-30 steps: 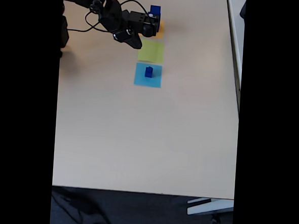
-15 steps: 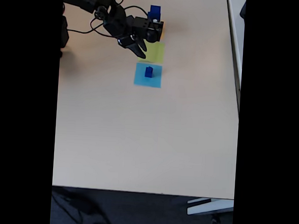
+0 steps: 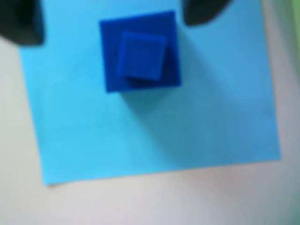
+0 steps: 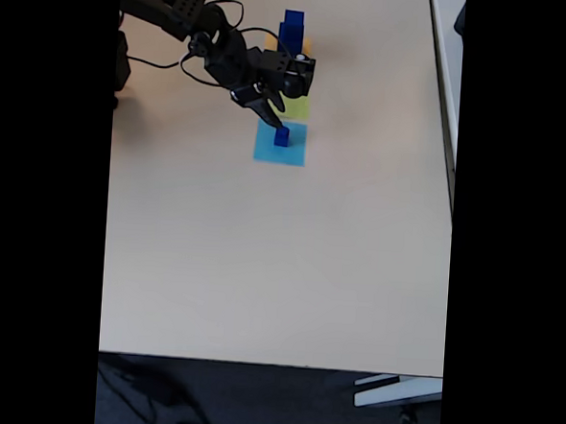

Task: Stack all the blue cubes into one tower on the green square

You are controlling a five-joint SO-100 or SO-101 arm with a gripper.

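Tool (image 3: 112, 21) open above upright blue cubes (image 3: 140, 51).

Blue cubes (image 3: 140, 54): matt, prob. plastic, view too blurred to be sure. Light-blue square (image 3: 154, 126): flat matt paper. Table (image 4: 261, 259): smooth beige laminate w/ soft sheen. Gripper (image 4: 272, 121): black plastic.

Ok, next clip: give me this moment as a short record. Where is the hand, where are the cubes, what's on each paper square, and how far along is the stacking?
hand: open hand, directly above the two-cube stack
stack: small blue cube on top of a larger blue cube, on the light-blue square
third cube: blue cube standing at the orange-yellow square, far end of the row
green square: middle of the row, no cube visible on it, partly covered by the arm
progress: no tower on green yet
table: beige
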